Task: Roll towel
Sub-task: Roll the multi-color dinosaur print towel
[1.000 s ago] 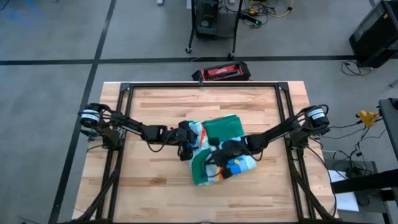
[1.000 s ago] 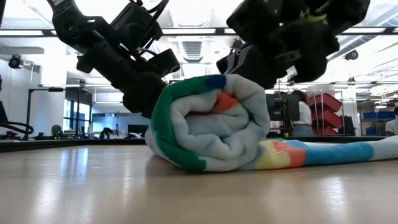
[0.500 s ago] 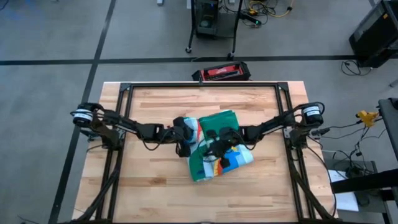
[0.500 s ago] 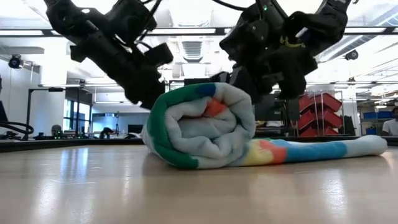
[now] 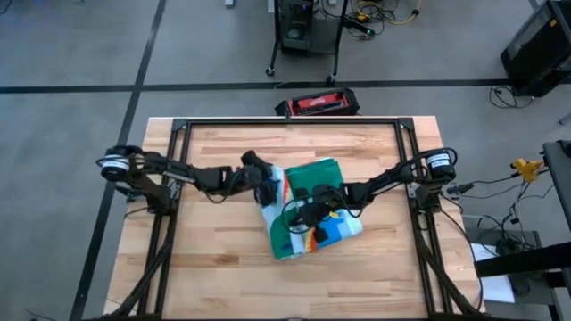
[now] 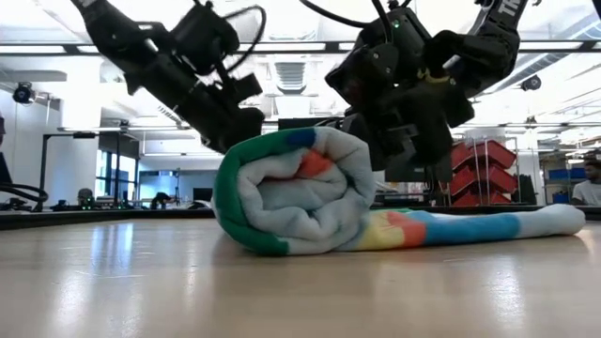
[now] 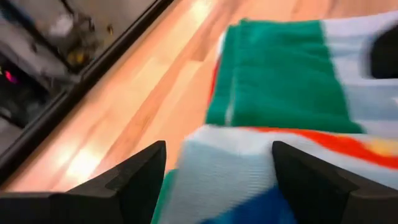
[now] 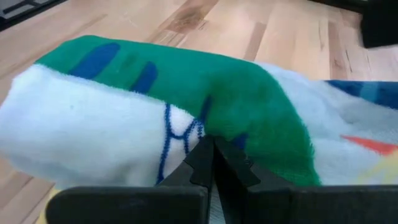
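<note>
towel [image 5: 312, 209] is seen half-rolled mid-table, its roll [image 6: 291, 192] thick, a flat tail left unrolled; left gripper [image 5: 265, 190] is held partly open astride the roll's end; right gripper [image 5: 299, 214], fingers closed and empty, is pressed on top.

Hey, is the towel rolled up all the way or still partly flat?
Partly rolled: the towel shows a spiral roll with a flat tail lying along the table.

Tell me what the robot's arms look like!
Both arms are black and thin, built from jointed pieces with black cables looped along them. Each has a round silver-white part at its base. The left pincer and right pincer are chunky and black, each ending in two dark fingers.
</note>
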